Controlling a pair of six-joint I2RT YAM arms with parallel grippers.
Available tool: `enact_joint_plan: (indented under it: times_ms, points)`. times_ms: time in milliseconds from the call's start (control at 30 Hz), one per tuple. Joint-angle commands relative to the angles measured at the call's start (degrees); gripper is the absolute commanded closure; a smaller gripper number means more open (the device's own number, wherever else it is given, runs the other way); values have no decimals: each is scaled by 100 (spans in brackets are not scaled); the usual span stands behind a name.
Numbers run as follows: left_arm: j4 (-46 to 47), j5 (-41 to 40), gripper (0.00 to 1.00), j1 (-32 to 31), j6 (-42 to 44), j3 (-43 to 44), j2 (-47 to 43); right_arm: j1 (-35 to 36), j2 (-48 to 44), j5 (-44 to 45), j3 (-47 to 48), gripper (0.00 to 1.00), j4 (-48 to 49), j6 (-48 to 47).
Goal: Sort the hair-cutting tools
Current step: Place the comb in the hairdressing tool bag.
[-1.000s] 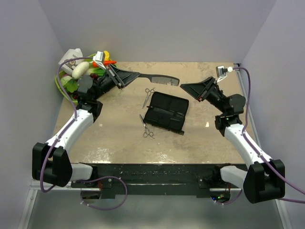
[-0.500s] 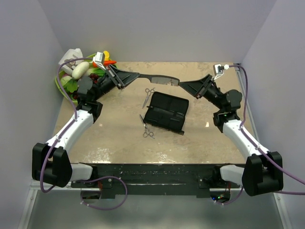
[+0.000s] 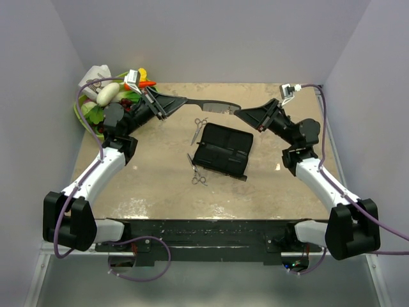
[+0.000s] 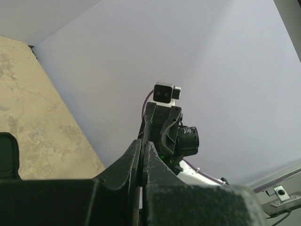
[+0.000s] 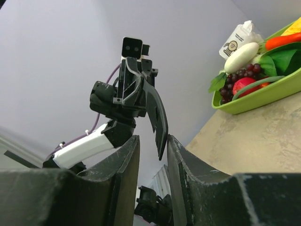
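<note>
Swung inward since a second ago, the right gripper (image 3: 241,113) now meets the free tip of the black comb (image 3: 214,107), which has stayed where it was. Both are above the far half of the tan table (image 3: 153,173). A green tray of produce (image 3: 86,118) sits at the table's far left corner. The black case (image 3: 223,150) lies flat at the centre, below and nearer than the comb. The left gripper (image 3: 167,102) is clamped tight on the comb's handle end and holds it roughly level in the air, teeth end pointing right. In the right wrist view the right gripper's fingers (image 5: 129,160) stand partly apart with the comb's tip (image 5: 159,127) between them; whether either pad touches it cannot be told. One pair of silver scissors (image 3: 200,126) lies just beyond the case's far left corner. A second pair of scissors (image 3: 197,173) lies beside its near left corner.
</note>
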Motion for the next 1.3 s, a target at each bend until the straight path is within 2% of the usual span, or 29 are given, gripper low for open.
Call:
enact_joint_plan:
  times_ms: [0, 200, 267, 300, 333, 400, 567, 600, 633, 667, 733, 767, 867, 967, 1067, 1133, 1267]
  points:
    - [359, 4, 100, 9, -54, -89, -186, 87, 41, 110, 321, 67, 295, -64]
    - [359, 4, 100, 9, -54, -124, -229, 104, 58, 110, 418, 71, 259, -117]
    - [359, 4, 100, 9, -63, -141, -230, 104, 32, 136, 436, 76, 216, -134]
    - [368, 4, 100, 9, -63, -150, -230, 113, 32, 137, 436, 79, 207, -160]
    - [377, 4, 100, 1, -63, -150, -238, 122, 23, 128, 445, 89, 189, -161]
    - [385, 4, 100, 0, -71, -159, -238, 122, 23, 128, 453, 100, 119, -187]
    - [429, 30, 100, -35, -80, -203, -238, 122, -82, 207, 462, 100, -13, -336]
    - [438, 39, 96, -35, -80, -212, -221, 122, -117, 233, 462, 100, -109, -363]
    - [429, 48, 87, -35, -80, -238, -229, 122, -196, 259, 445, 100, -162, -398]
    - [395, 74, 62, -35, -63, -247, -212, 122, -249, 303, 445, 100, -258, -494]
    - [228, 101, 47, -35, 33, -177, -194, 52, -433, 479, 418, 100, -574, -600]
    - [-103, 92, 35, -35, 243, -124, -194, 17, -504, 523, 410, 100, -715, -722]
    - [-902, 49, 15, -26, 840, 200, -159, -246, -767, 637, 304, 100, -1093, -793]
    - [-1789, -109, 10, -17, 1525, 631, -89, -484, -1074, 778, 260, 100, -1725, -1134]
    - [-2861, -469, 9, -17, 2342, 1140, 78, -634, -1382, 1024, 278, 100, -2892, -1696]
    - [-3208, -628, 9, -17, 2782, 1421, 271, -669, -1444, 1094, 216, 100, -3237, -1874]
    - [-3630, -865, 9, -17, 3145, 1634, 710, -660, -1541, 1252, -82, 100, -3546, -2111]
